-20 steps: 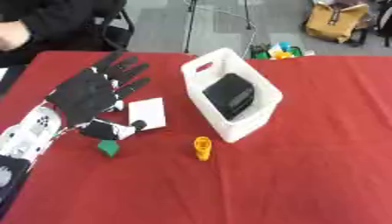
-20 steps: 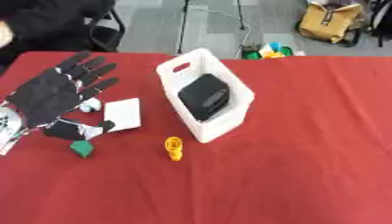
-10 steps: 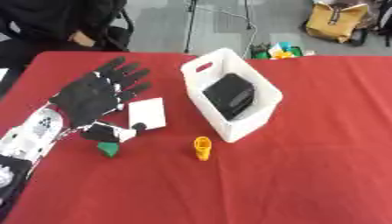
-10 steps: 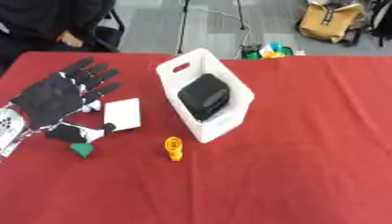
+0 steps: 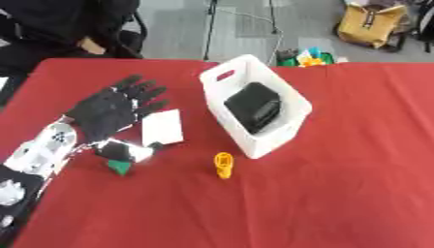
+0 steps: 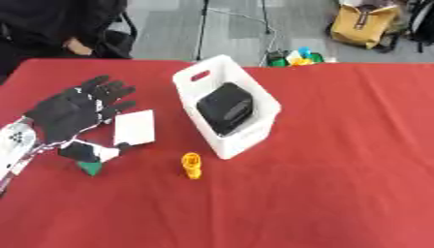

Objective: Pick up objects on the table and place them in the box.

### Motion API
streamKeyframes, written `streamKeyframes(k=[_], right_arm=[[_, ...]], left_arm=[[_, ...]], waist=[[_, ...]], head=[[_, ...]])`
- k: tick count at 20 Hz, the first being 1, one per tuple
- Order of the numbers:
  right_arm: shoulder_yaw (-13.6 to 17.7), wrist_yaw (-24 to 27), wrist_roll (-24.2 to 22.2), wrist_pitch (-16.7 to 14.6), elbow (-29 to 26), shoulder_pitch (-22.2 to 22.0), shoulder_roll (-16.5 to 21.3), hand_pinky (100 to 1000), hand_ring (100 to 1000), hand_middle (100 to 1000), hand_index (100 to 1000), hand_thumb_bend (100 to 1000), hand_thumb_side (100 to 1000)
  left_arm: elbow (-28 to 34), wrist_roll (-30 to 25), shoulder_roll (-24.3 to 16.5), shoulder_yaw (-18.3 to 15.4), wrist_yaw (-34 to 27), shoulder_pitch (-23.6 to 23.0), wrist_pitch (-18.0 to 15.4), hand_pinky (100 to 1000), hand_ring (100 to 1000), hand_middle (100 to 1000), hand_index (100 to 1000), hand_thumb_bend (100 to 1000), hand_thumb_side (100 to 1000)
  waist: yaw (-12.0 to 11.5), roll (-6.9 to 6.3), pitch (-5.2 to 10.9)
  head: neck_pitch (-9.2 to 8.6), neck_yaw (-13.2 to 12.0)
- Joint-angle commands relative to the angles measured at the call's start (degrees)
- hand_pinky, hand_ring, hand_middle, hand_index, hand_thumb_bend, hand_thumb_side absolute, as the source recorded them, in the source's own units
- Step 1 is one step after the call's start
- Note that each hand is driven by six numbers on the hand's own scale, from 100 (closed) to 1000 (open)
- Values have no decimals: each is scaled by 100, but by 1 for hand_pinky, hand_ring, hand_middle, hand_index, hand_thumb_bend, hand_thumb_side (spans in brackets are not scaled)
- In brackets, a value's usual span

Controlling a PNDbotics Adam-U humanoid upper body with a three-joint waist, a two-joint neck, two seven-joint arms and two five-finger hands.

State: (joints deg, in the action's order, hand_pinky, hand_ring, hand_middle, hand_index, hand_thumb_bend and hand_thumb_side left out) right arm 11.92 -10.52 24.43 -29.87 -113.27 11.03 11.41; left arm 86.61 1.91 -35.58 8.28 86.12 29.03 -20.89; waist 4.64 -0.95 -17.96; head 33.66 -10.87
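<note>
My left hand (image 5: 108, 112) hovers with fingers spread, at 9 o'clock of the white box (image 5: 292, 127), which holds 1 black object (image 5: 252, 106). A white card (image 5: 162, 127), a green piece (image 5: 119, 167) and an orange object (image 5: 223, 164) lie on the red table (image 5: 356, 184) around 7 o'clock of the box.

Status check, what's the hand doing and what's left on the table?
Left hand open beside white card. Black item in box; green piece, orange piece on the table. Right hand unseen.

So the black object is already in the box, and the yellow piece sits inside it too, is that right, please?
Not quite. The black object is in the box, but the yellow piece stands on the red table just in front of the box, outside it. The left eye view shows this plainly.
</note>
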Motion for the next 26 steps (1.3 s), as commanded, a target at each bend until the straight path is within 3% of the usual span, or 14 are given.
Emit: streamKeyframes(k=[1,5,11,12,26], right_arm=[[-14,29,-22,4,-132,29,96,775,831,715,703,100,1000],[-11,25,-18,2,-132,24,90,776,832,715,703,100,1000],[-10,11,-1,12,-132,22,81,776,832,713,703,100,1000],[-14,9,-4,15,-132,22,79,776,832,712,702,100,1000],[-45,17,-57,23,-132,16,59,777,833,711,701,100,1000]], left_arm=[[-163,98,-46,-21,34,141,23,1000,1000,1000,1000,383,1000],[-520,157,33,-20,57,243,49,1000,1000,1000,1000,354,1000],[-842,72,81,-35,-39,275,-126,1000,1000,1000,1000,395,1000],[-882,57,89,-46,-94,274,-154,1000,1000,1000,1000,473,1000],[-1184,-74,130,-114,-654,349,-219,1000,1000,1000,1000,388,1000]], waist=[[5,-1,95],[25,-2,89],[30,0,79],[28,0,77],[24,10,52]], head=[[-55,0],[-67,-11],[-67,-11],[-67,-11],[-88,-16]])
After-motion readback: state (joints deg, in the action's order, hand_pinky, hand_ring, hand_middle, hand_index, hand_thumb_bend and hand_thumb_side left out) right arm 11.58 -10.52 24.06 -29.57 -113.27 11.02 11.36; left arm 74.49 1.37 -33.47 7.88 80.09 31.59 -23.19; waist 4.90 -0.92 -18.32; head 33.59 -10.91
